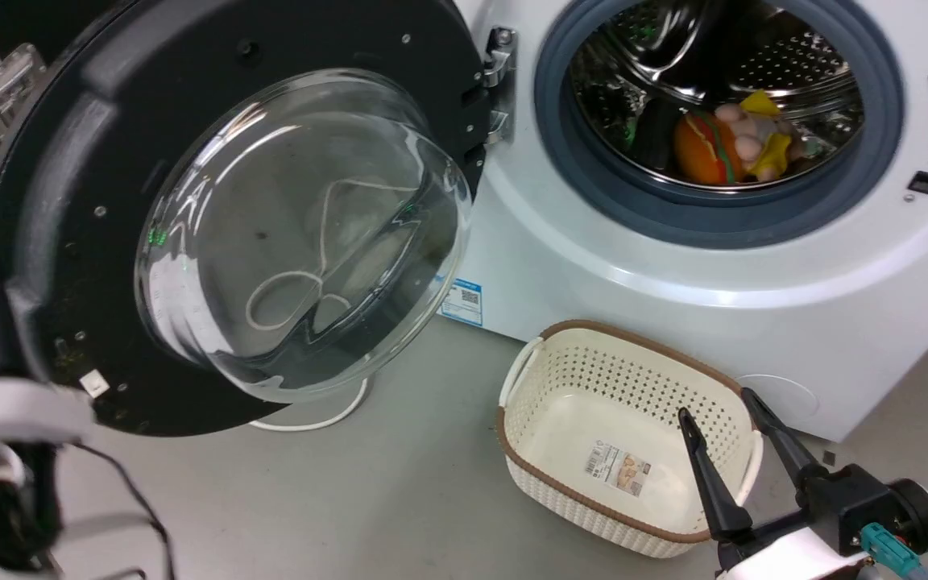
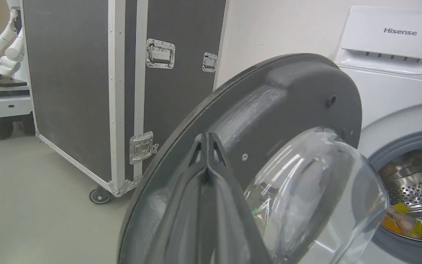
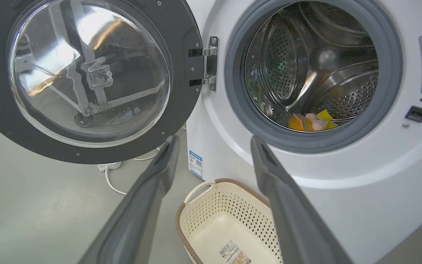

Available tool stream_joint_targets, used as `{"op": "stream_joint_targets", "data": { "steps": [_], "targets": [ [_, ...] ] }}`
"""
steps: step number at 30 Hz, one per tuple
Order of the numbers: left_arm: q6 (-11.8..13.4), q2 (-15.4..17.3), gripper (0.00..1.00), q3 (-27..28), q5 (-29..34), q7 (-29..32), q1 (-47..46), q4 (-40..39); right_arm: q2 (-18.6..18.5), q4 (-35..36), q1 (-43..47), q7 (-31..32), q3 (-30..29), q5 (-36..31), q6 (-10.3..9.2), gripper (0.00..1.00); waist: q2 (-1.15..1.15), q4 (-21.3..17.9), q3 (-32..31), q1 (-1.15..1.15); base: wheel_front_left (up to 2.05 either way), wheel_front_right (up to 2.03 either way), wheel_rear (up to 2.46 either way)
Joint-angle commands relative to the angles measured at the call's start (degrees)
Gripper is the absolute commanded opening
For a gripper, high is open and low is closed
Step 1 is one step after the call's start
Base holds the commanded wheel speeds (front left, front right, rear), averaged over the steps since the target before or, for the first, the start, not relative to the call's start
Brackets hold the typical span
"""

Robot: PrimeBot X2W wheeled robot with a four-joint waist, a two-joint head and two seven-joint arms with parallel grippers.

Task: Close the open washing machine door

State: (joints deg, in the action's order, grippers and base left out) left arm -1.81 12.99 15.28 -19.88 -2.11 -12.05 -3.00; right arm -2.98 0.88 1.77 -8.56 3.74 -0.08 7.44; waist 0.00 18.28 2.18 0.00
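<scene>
Cream basket (image 1: 593, 379) lay under the spread-open right tool (image 1: 714, 403); the washing machine door (image 1: 69, 201) stood at its ten o'clock, the closed left tool (image 2: 208, 139) pointing at it.

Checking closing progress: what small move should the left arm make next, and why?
Probably ease the shut left gripper round the free edge of the washing machine door to its outer face: the door stands wide open, and the fingers point at its inner side, where pushing wouldn't close it.

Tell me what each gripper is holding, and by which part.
Nothing is held. The left gripper is shut on nothing, facing the washing machine door; the right gripper is open near the basket.
</scene>
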Motion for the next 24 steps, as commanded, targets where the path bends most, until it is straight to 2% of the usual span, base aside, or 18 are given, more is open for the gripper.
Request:
{"op": "stream_joint_targets", "data": {
  "steps": [1,9,12,16,20,21,24],
  "targets": [
    [0.1,1.7,0.00,0.9,-2.4,2.5,-3.2,3.0,0.0,0.6,0.6,-0.7,-0.1,-0.6,0.03,1.00,0.00,0.5,0.3,0.00,0.00,0.00,0.00],
    [6.0,6.6,0.00,6.5,-12.2,11.8,-16.3,17.9,0.1,1.5,0.5,-1.6,0.3,-0.9,0.03,1.00,0.00,0.7,2.1,0.00,0.00,0.00,0.00],
    [7.5,7.9,0.00,7.8,-15.4,15.9,-19.4,23.0,0.1,1.7,0.5,-2.0,0.5,-1.0,0.03,1.00,0.00,0.7,2.7,0.00,0.00,0.00,0.00],
    [7.5,9.1,0.00,8.5,-19.5,21.7,-22.5,27.6,-0.1,1.9,0.3,-2.5,0.9,-1.1,0.03,1.00,0.00,0.8,3.4,0.00,0.00,0.00,0.00],
    [6.7,8.7,0.00,9.7,-25.2,27.9,-25.9,30.2,-0.3,2.4,0.2,-2.9,1.0,-0.9,0.03,1.00,0.00,1.2,4.0,0.00,0.00,0.00,0.00],
    [6.7,8.7,0.00,9.7,-25.2,27.9,-25.9,30.2,-0.3,2.4,0.2,-2.9,1.0,-0.9,0.03,1.00,0.00,1.2,4.0,0.00,0.00,0.00,0.00],
    [5.8,9.0,0.00,10.5,-30.1,35.0,-27.4,31.2,-0.5,2.9,0.0,-3.4,0.9,-0.8,0.04,1.00,0.00,1.5,4.4,0.00,0.00,0.00,0.00]
  ]
}}
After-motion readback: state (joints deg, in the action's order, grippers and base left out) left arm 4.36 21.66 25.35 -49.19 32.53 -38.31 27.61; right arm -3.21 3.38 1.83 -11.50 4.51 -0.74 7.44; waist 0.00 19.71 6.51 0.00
